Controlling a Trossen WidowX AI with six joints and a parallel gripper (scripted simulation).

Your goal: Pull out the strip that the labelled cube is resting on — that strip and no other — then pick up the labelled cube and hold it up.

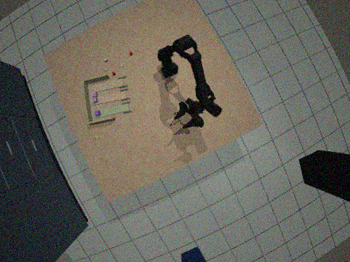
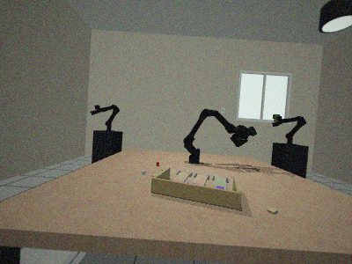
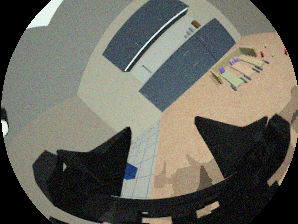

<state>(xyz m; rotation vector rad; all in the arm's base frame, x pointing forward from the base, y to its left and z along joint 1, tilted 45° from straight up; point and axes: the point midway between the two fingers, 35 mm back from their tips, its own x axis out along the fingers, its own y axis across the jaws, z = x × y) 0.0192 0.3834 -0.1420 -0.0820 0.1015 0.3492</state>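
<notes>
My gripper [image 1: 180, 119] [image 3: 163, 125] is open, with nothing between its fingers. It hangs high above the table, well away from the strips. A three-sided tan frame [image 1: 86, 103] [image 2: 194, 194] holds side-by-side strips with dark end tabs. A purple cube [image 1: 97, 113] [image 2: 220, 187] [image 3: 222, 70] rests at the far end of the green strip [image 1: 114, 109] [image 2: 221, 181] [image 3: 233, 79]. Two more purple cubes, one of them here [image 1: 94, 94], sit close together at the far end of the pinkish strips [image 1: 111, 95]. The cubes' labels are too small to read, so I cannot tell which is the labelled one.
Small red pieces [image 1: 131, 53] [image 2: 157, 164] and a pale piece [image 1: 106, 60] lie beyond one side of the frame. A yellowish block [image 2: 272, 211] lies beyond its other side. The frame's walls stand around the strips' far end and sides. Dark cabinets [image 1: 17, 150] are past the table edge.
</notes>
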